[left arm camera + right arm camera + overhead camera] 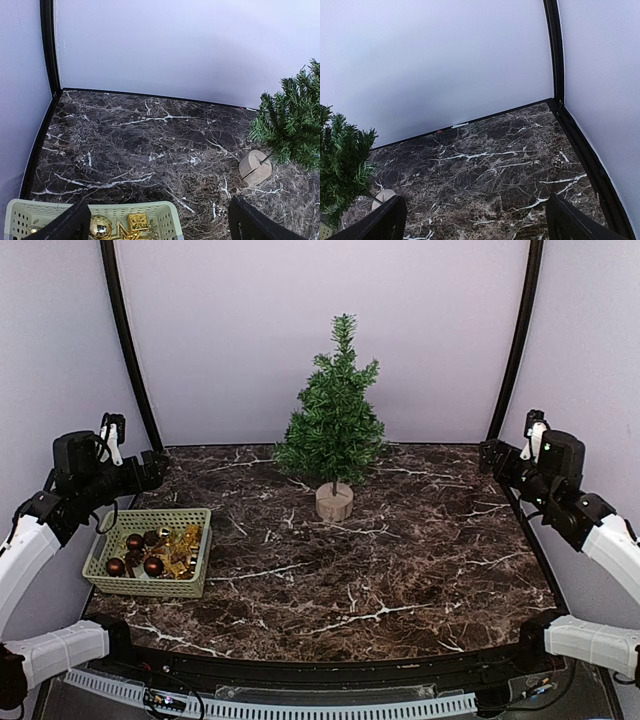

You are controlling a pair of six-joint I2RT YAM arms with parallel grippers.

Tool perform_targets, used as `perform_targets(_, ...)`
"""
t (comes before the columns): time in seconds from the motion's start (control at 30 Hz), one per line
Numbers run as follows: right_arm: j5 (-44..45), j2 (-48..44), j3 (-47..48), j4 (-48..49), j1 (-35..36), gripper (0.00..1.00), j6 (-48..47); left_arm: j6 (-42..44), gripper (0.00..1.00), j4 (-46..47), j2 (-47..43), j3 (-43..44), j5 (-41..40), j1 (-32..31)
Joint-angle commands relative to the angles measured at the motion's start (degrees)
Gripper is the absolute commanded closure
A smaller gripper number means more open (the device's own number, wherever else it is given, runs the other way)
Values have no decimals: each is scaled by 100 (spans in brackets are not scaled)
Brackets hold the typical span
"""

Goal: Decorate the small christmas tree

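From above, you have the small christmas tree upright on its wooden stump at the back middle of the marble table, with a pale green basket of red and gold ornaments at the left edge. Your left gripper hangs above the basket and your right gripper at the far right, both empty. In your left wrist view the fingers stand wide apart over the basket rim, tree to the right. In your right wrist view the fingers are spread too, tree at the left.
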Motion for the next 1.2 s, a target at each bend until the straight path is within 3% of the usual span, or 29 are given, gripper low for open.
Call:
perform_targets(0.0,104,-96,3,198,41,1,-36,32,1,-21,-76,-72,-15,21)
perform_targets(0.3,108,-123,-82,202,35,1,-18,48,1,-58,1,-84,27,21)
perform_targets(0.53,-134,-146,-124,259,34,1,2,-574,1,-644,-29,-124,-828,21)
perform_targets(0.67,-745,30,-355,534,43,1,31,-937,1,-1107,90,-105,-1018,102)
perform_targets(0.77,-1392,344,-450,695,50,2,60,-1084,1,-1160,132,-255,-686,425)
perform_targets(0.93,-1708,627,-613,969,69,3,110,-1367,1,-886,235,-528,214,1307)
perform_targets(1.07,-1709,618,-724,1081,72,3,121,-1637,1,-548,348,-750,805,1456)
perform_targets(1.17,-1673,618,-780,1151,74,2,131,-1770,7,-214,399,-898,1127,1461)
